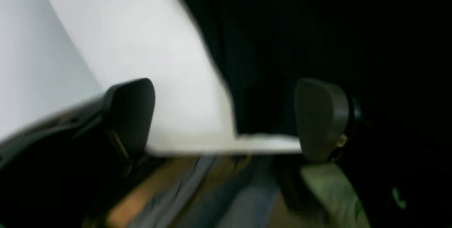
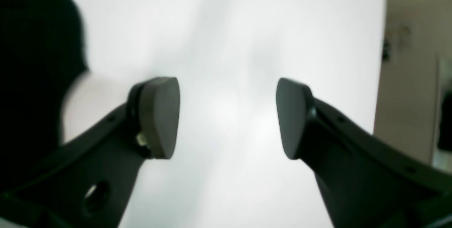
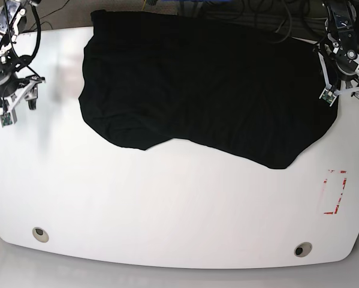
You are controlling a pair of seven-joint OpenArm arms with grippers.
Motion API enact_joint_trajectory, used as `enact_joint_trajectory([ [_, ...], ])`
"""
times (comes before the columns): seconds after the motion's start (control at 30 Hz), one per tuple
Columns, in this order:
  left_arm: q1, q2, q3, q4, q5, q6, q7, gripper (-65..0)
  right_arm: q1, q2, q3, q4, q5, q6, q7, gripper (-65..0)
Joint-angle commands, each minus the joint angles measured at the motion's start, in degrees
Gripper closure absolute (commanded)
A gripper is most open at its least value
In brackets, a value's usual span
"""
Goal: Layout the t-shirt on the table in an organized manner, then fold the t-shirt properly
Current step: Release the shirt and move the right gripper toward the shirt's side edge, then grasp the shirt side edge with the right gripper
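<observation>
Overhead, the black t-shirt (image 3: 203,84) lies spread across the far half of the white table (image 3: 167,204), its upper edge reaching the table's far rim. The left gripper (image 3: 346,90) hovers at the t-shirt's edge near the table's far corner above the red outline mark (image 3: 335,192), jaws wide apart and holding nothing. The right gripper (image 3: 11,102) hangs over bare table, clear of the t-shirt's opposite side, also spread open and empty. 2 round metal inserts (image 3: 40,234) sit near the table's near rim.

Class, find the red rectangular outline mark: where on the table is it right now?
In the base view, the red outline mark sits on the table near its right edge, just below the t-shirt and above the right-hand metal insert.
</observation>
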Motion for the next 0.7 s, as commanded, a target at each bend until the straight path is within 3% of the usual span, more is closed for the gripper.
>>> enact_joint_trajectory([
  [0.0, -0.73, -1.07, -0.17, 0.87, 0.71, 0.32, 2.05, -59.3, 4.8, 1.47, -1.95, -0.75, -0.24, -0.42, -0.45, -41.2],
  [0.33, -2.05, -0.19, -0.87, 1.04, 0.63, 0.32, 2.31, -59.3, 10.6, -0.81, -12.58, -1.1, 0.11, -0.42, -0.45, -41.2],
  [0.67, -9.61, -0.28, -2.37, 1.57, 0.63, 0.32, 2.22, -59.3, 12.71, -5.12, -20.14, -1.01, 0.2, -0.33, -2.12, -41.1],
])
